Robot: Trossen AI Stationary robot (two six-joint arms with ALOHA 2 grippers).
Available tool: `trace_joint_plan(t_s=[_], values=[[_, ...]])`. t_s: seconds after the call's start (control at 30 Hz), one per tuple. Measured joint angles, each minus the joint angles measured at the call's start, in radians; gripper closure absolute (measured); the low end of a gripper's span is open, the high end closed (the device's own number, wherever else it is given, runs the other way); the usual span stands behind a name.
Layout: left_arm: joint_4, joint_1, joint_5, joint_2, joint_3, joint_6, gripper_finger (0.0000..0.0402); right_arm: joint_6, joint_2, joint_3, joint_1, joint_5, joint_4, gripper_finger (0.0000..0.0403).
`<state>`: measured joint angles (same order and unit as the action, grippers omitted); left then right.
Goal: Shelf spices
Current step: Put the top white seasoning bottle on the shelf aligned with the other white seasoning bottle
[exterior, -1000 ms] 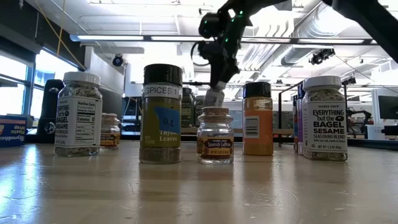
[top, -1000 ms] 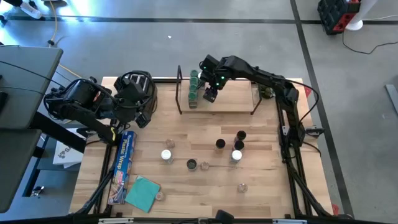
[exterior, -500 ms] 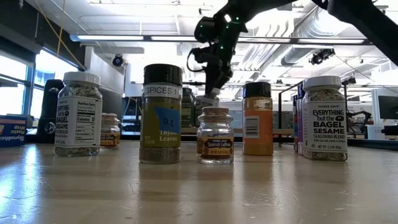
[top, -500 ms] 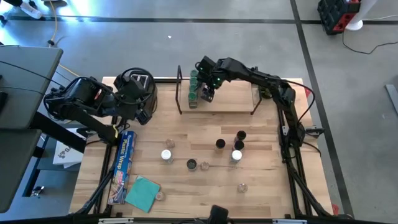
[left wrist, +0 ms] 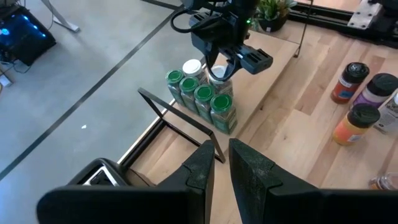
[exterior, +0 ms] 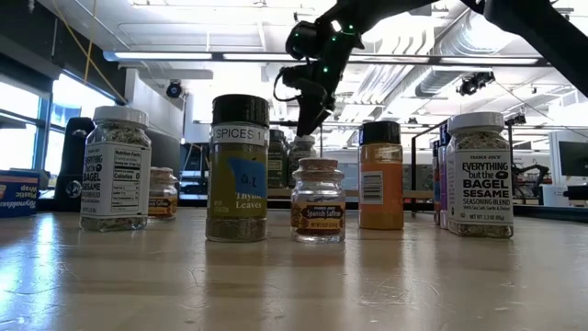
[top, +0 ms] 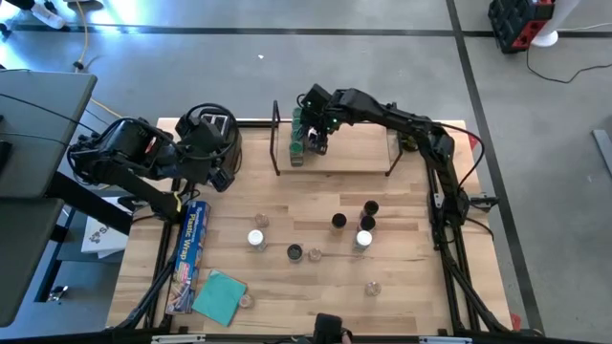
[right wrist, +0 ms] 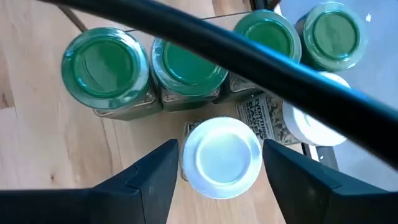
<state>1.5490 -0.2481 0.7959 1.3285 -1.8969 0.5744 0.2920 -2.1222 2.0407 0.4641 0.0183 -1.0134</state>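
The light-wood shelf (top: 363, 162) stands at the table's far edge. A row of green-topped spice jars (top: 298, 134) and one white-topped jar (left wrist: 191, 67) stand at its left end. My right gripper (top: 316, 141) hangs over that end, opening around another white-topped jar (right wrist: 221, 155) beside the green row (right wrist: 180, 65). Several more jars (top: 338, 222) stand loose on the table's middle. My left gripper (left wrist: 221, 168) waits shut near the table's left edge, by the toaster. My right gripper has its two fingers open on either side of the white-topped jar's lid (left wrist: 219, 78), coming from above and pointing down. The jar is upright, close beside the green-topped jars. Whether its base rests on the shelf board, I cannot tell.
The shelf's black end frame (right wrist: 249, 56) stands just left of the jars. A black-and-silver toaster (top: 215, 124) sits at the far left, a potted plant (top: 411, 143) at the shelf's right end. A wrap box (top: 191, 253) and teal cloth (top: 220, 294) lie near left.
My right gripper has carried the white-topped jar a little toward the table's left along the shelf, closing in on the green-topped row. It has begun to open around the jar.
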Motion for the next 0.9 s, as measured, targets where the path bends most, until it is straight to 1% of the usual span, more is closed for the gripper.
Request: trace_joint_plan(t_s=[0.2, 0.3, 0.43, 0.57, 0.6, 0.67, 0.73, 0.8, 0.9], values=[[0.0, 0.0, 0.0, 0.0, 0.0, 0.0, 0.0357, 0.083, 0.001, 0.0, 0.0, -0.002, 0.013, 0.0175], [0.0, 0.0, 0.0, 0.0, 0.0, -0.001, 0.0357, 0.094, 0.001, 0.002, 0.0, 0.025, 0.038, 0.0174], [-0.001, 0.0, 0.0, 0.0, 0.0, -0.001, 0.0357, 0.094, 0.002, 0.065, 0.0, 0.052, 0.001, 0.0174], [-0.001, 0.0, 0.0, 0.0, 0.0, 0.0, 0.0357, 0.055, 0.002, 0.159, 0.0, 0.057, -0.114, 0.0174], [-0.002, 0.0, 0.0, 0.0, 0.0, 0.001, 0.0357, 0.029, 0.002, 0.18, 0.0, 0.039, -0.144, 0.0174], [-0.002, 0.0, 0.0, 0.0, 0.0, 0.005, 0.0357, -0.013, 0.004, 0.201, 0.001, -0.044, -0.203, 0.0175], [-0.002, 0.0, -0.001, 0.0, 0.0, 0.014, 0.0357, -0.013, 0.004, 0.189, 0.004, -0.108, -0.263, 0.0183], [-0.002, 0.0, -0.005, 0.0, 0.0, 0.017, 0.0357, 0.018, 0.004, 0.145, 0.005, -0.128, -0.302, 0.02], [-0.002, 0.0, -0.006, 0.0, 0.0, 0.017, 0.0357, 0.031, 0.003, 0.059, 0.009, -0.129, -0.297, 0.024]])
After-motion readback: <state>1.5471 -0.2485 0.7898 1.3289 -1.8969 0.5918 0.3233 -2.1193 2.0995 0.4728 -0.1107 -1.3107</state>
